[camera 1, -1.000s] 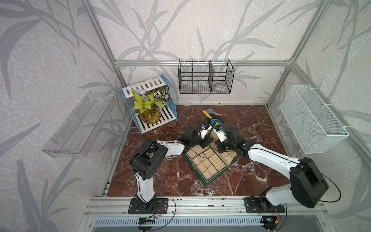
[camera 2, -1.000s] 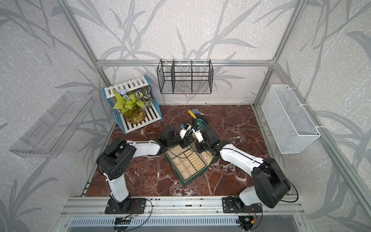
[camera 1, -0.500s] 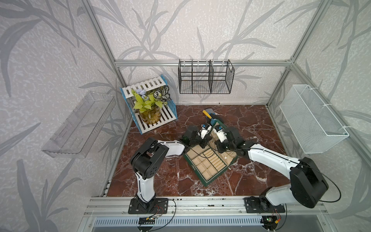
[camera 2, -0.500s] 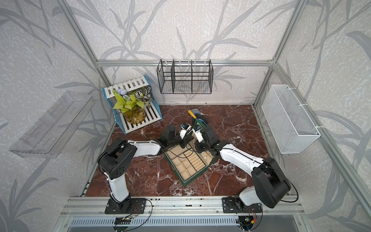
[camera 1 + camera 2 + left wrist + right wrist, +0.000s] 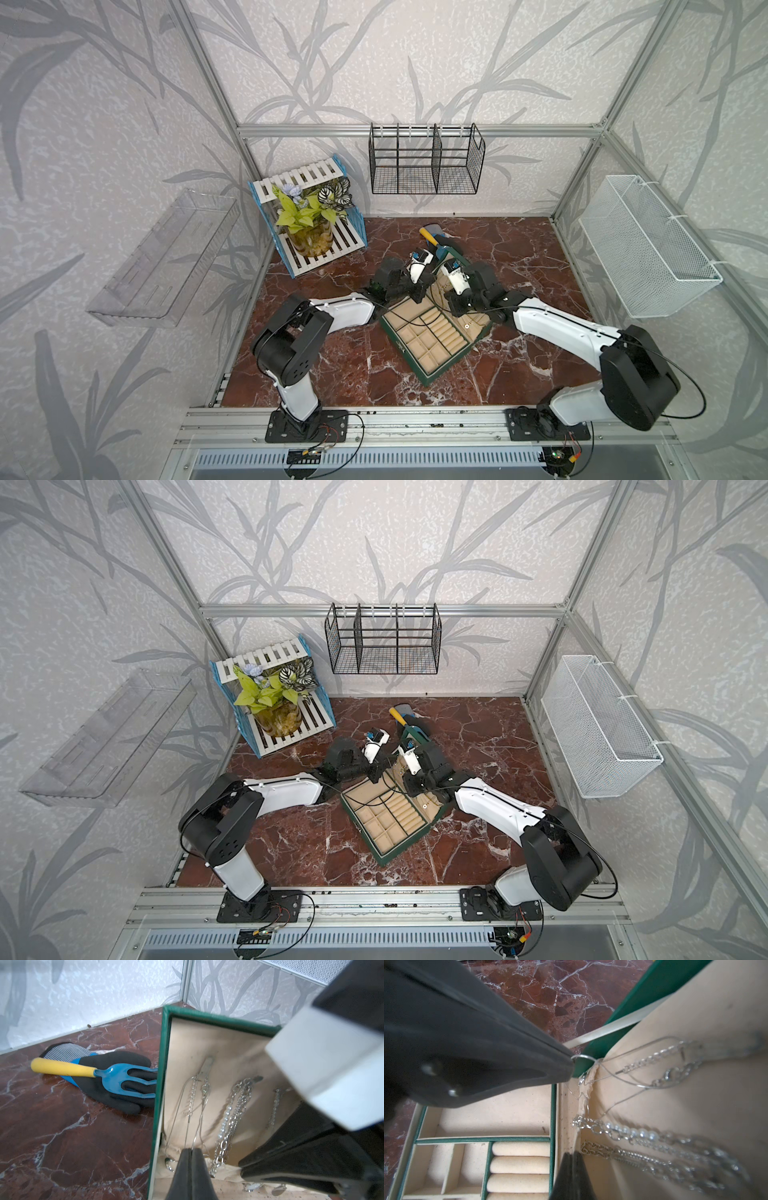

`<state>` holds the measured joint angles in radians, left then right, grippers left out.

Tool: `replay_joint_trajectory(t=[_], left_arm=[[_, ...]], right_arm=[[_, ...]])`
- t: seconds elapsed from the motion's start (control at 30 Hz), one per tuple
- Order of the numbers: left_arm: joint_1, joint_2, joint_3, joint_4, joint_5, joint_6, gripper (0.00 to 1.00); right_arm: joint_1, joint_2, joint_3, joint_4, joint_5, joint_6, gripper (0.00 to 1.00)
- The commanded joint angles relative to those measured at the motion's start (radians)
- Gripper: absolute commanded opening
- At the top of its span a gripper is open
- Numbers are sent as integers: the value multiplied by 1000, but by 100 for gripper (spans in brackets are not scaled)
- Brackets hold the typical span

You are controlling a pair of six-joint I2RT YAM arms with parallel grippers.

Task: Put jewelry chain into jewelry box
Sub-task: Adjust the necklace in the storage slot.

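The dark green jewelry box [image 5: 419,376] [image 5: 376,852] lies open on the marble floor with its lid [image 5: 160,1084] upright. A thin silver jewelry chain [image 5: 188,1126] [image 5: 623,1053] hangs against the lid's cream lining. My left gripper [image 5: 191,1150] [image 5: 572,1061] [image 5: 417,297] is shut on a loop of it, low on the lid. My right gripper [image 5: 573,1154] [image 5: 241,1164] [image 5: 451,301] is shut on the cream cloth edge of the lid pocket [image 5: 583,1095], beside the ring rolls [image 5: 519,1164]. The box's compartments hold nothing.
Heavier chains, one with pearls [image 5: 629,1132] [image 5: 234,1109], hang beside the thin one. A black and blue glove [image 5: 116,1093] with a blue hand rake [image 5: 116,1078] on it lies just behind the lid. A plant rack [image 5: 316,224] stands at the back left.
My left gripper's fingers have shut on the thin chain. Both arms have stayed about where they were at the box lid.
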<state>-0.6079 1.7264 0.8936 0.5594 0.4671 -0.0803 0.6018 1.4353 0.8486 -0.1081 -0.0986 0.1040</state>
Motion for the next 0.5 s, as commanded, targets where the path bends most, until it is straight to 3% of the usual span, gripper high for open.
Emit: replay_joint_trajectory(t=[0.0,0.47], left_arm=[[-3,-25,-4,20,18,-15,0],[-3,-7,87,23,100,-58,0]], right_arm=[[1,-24,-11,76,-38,28,0],[-1,-48,-27,108,-44,42,0]])
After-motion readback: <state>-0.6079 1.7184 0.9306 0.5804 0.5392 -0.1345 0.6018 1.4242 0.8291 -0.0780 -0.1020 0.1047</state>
